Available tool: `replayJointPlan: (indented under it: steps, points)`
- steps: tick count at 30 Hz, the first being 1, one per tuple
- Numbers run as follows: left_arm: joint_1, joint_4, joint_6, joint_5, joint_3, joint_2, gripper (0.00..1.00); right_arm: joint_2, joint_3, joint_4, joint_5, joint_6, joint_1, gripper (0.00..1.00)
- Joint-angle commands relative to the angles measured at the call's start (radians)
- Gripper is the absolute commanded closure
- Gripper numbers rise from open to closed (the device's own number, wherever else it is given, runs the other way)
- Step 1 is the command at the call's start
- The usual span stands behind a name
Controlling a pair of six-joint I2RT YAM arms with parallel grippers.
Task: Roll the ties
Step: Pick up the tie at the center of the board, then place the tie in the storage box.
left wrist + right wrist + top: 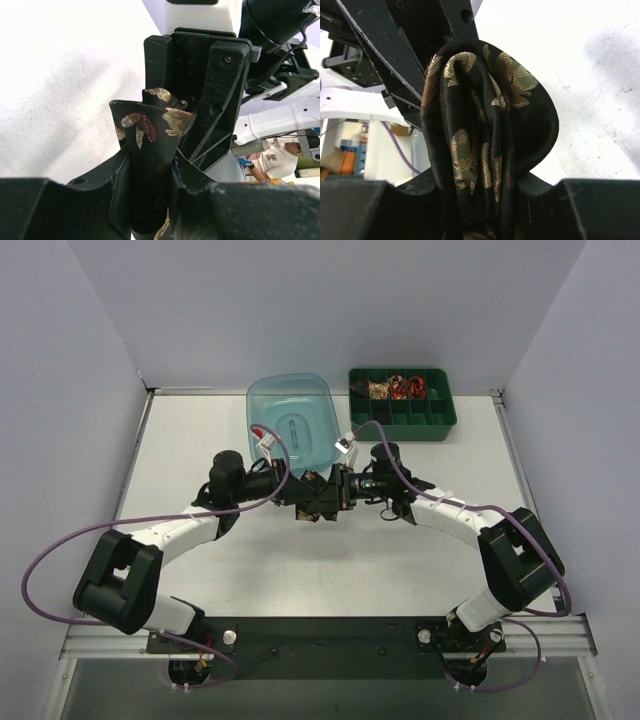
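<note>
- Tie (485, 140): black, gold-patterned, coiled; held over tabletop (190, 440) between my two tools.
- Left tool (150, 175): pinching the coil.
- Right tool (480, 200): pinching the same coil (opposite side).
- Handling: light, soft, probably slippery; grip across all layers, or it will likely unwind.

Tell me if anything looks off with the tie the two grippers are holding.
The black tie pinched by the left gripper and right gripper looks loosely bunched, not tightly coiled: its folds bulge out to one side.
</note>
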Motion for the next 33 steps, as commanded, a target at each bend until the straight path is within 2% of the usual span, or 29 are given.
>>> replayJointPlan:
  steps: [1,4,5,8,11,17,21,26,31,33]
  points:
    - [0.01,-0.113,0.081,-0.063,0.135,-0.031,0.6,-0.033,0.068,-0.113,0.049,-0.117,0.006,1.0]
    - [0.027,-0.288,0.163,-0.124,0.215,-0.04,0.4,-0.03,0.08,-0.153,0.081,-0.131,-0.026,1.0]
    - [0.033,-0.326,0.199,-0.15,0.235,-0.042,0.36,-0.027,0.085,-0.162,0.092,-0.134,-0.035,1.0]
    - [0.056,-0.455,0.253,-0.201,0.31,-0.049,0.27,-0.012,0.121,-0.219,0.113,-0.171,-0.067,1.0]
    - [0.091,-0.526,0.27,-0.238,0.351,-0.066,0.23,0.003,0.175,-0.292,0.175,-0.22,-0.108,1.0]
    - [0.124,-0.563,0.286,-0.256,0.353,-0.092,0.2,0.072,0.35,-0.473,0.394,-0.283,-0.205,1.0]
    - [0.124,-0.549,0.286,-0.238,0.319,-0.069,0.2,0.154,0.553,-0.605,0.552,-0.297,-0.277,1.0]
    - [0.124,-0.518,0.284,-0.23,0.273,-0.059,0.2,0.319,0.793,-0.736,0.739,-0.326,-0.323,1.0]
    - [0.125,-0.524,0.309,-0.247,0.252,-0.046,0.2,0.496,1.052,-0.854,0.851,-0.387,-0.33,1.0]
    - [0.125,-0.535,0.321,-0.255,0.253,-0.043,0.2,0.549,1.088,-0.863,0.908,-0.396,-0.328,1.0]
